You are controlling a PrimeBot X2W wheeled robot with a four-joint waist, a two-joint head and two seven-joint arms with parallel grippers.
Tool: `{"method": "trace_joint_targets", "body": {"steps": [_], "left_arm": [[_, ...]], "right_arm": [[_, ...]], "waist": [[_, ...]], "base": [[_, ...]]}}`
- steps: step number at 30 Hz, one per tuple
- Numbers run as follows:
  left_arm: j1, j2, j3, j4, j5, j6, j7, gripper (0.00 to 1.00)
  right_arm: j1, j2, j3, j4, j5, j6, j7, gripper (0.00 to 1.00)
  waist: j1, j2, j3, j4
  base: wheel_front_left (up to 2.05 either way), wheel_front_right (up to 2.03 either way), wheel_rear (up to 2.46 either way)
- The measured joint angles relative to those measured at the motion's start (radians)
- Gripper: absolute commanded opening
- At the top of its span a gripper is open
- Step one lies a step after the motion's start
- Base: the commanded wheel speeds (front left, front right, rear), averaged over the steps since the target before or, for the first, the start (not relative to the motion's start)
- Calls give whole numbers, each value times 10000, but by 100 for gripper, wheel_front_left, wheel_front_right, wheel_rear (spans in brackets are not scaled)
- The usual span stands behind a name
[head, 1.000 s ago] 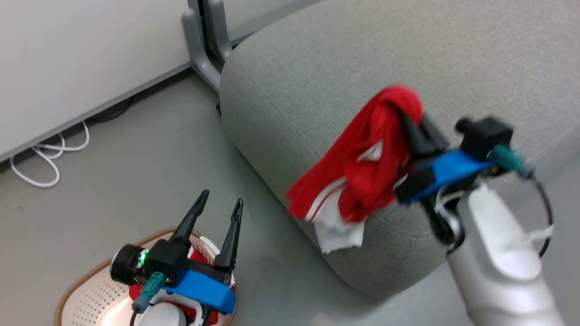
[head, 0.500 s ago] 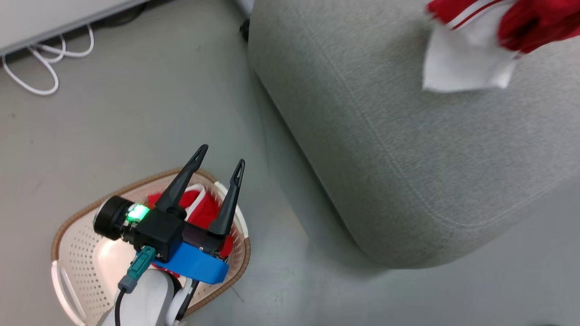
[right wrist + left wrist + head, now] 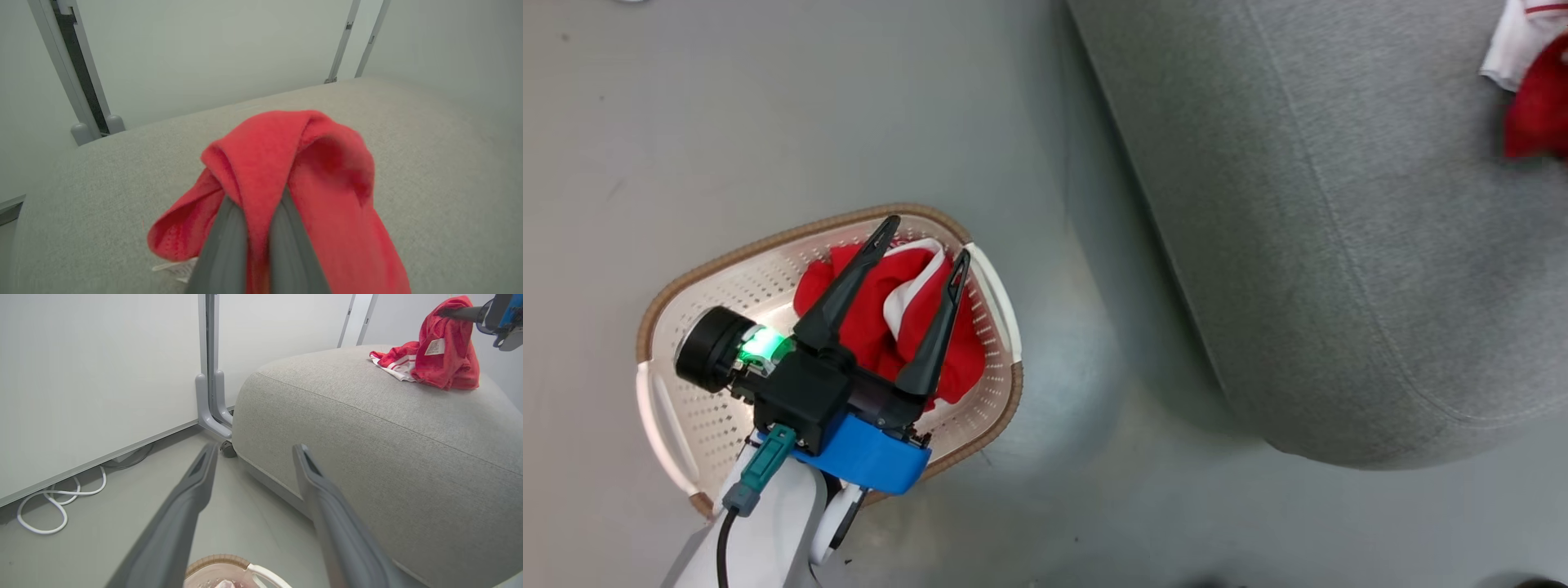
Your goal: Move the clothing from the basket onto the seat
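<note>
Red garment (image 3: 310, 155) is clamped in the right hand (image 3: 256, 204), its lower folds draped on the seat (image 3: 1339, 245) top; another red piece (image 3: 866, 327) lies in the basket (image 3: 711, 302) beneath the left hand (image 3: 929, 238), fingers apart.

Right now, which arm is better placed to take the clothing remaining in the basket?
Left. The left gripper hangs open over the red garment in the basket; the right gripper is shut on a second garment over the seat.
</note>
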Motion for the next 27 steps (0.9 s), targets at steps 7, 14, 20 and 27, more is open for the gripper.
{"method": "trace_joint_targets", "body": {"steps": [7,14,20,27], "left_arm": [[-155,2,-12,8,-2,0,0,100],[-262,-107,-36,127,29,0,0,100],[-258,-297,-96,313,-13,0,0,100],[-109,-685,-75,594,-253,0,0,100]], "right_arm": [[81,90,-826,1014,-1137,0,-247,0],[32,111,-1246,1290,-1818,0,-336,43],[-12,242,-1480,1338,-2146,0,-364,100],[357,255,-1342,1300,-2410,0,-368,100]], "waist": [[-1,0,273,503],[-1,0,140,629],[-1,0,-141,616],[-2,0,-840,705]], "base": [[0,0,0],[0,0,0],[0,0,0],[0,0,0]]}}
